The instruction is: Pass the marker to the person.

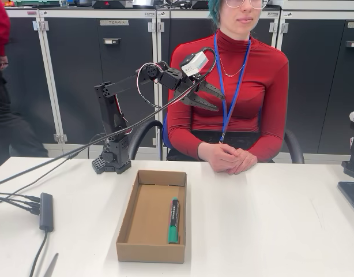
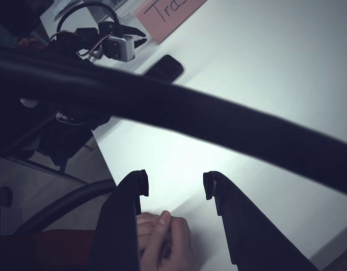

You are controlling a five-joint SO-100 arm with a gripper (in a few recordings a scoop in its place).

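Note:
The marker [image 1: 173, 220], black with a green cap and green end, lies flat along the right side of an open cardboard box [image 1: 126, 225] at the front of the table. My gripper [image 1: 216, 102] is raised high behind the box, in front of the person [image 1: 234, 86], its jaws open and empty. The person in a red turtleneck sits behind the table with clasped hands [image 1: 229, 158] resting on the table edge. In the wrist view my open gripper [image 2: 174, 186] looks down over the white table, with the person's hands [image 2: 162, 237] below the left finger.
The arm's base [image 1: 112, 158] stands at the table's back left. A black hub with cables [image 1: 45, 211] lies at the left. Dark equipment [image 1: 353, 173] sits at the right edge. A thick cable [image 2: 218, 121] crosses the wrist view.

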